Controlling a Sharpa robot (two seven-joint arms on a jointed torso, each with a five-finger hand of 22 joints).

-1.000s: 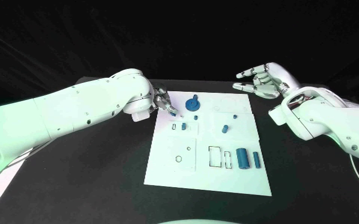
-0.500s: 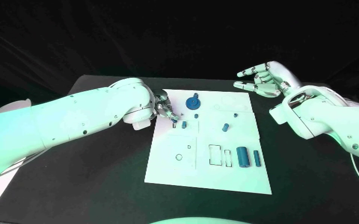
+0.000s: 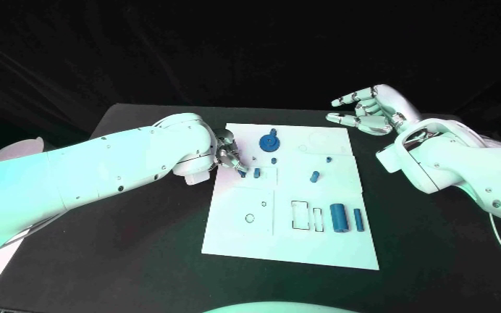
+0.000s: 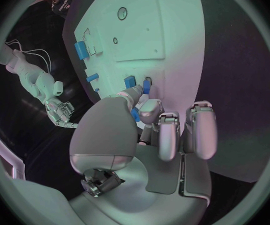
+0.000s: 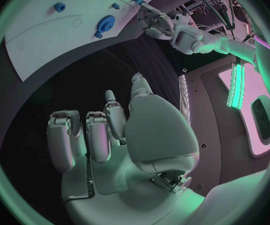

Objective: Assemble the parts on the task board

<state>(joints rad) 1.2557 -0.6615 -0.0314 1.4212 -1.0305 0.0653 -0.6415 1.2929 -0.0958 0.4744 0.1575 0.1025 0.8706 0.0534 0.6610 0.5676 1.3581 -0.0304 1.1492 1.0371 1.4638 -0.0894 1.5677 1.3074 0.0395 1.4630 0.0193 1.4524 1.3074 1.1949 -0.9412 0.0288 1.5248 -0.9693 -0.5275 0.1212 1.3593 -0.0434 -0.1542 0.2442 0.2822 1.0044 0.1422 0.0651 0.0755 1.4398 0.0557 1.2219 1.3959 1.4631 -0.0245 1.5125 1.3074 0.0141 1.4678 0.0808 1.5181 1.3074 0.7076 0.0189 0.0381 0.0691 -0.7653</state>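
Several blue parts (image 3: 339,216) on task board (image 3: 292,244); left hand (image 3: 228,155) pinches one.

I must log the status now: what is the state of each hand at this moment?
Left hand: pinches a small blue part over the task board.
Right hand: nearly closed, holds nothing, fingers curled.

Printed circle outline on board (image 3: 302,244) near edge — gear (image 3: 269,141) farther back.

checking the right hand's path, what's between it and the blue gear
In the head view, only white board with a printed circle outline and a strip of black table lie between the right hand and the gear.
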